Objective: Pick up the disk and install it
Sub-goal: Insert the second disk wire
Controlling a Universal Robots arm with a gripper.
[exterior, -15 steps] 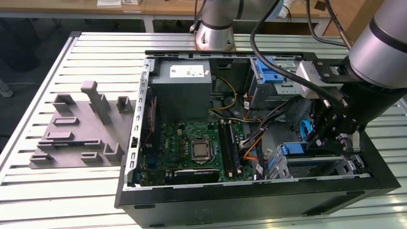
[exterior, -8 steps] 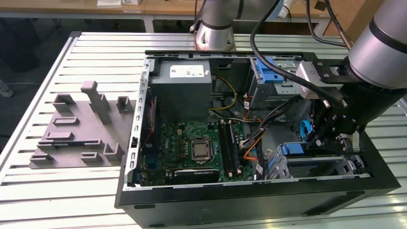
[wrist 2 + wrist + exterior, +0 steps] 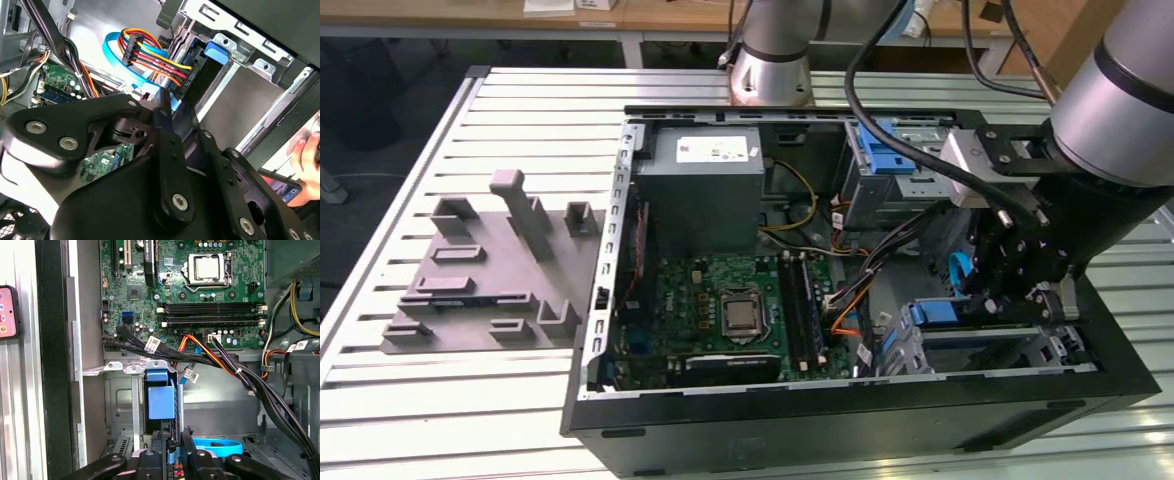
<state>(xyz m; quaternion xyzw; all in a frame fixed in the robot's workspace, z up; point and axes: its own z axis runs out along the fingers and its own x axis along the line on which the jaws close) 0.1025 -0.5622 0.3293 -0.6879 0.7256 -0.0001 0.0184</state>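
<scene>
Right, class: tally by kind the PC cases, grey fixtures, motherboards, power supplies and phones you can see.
PC case: 1
Grey fixture: 1
Motherboard: 1
Power supply: 1
Phone: 1
Total: 5

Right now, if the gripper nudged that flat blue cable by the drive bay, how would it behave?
The blue cable is probably floppy: it lies in a loose loop. Likely light, being thin and flat. It may spring back, since its end looks plugged in.
</scene>
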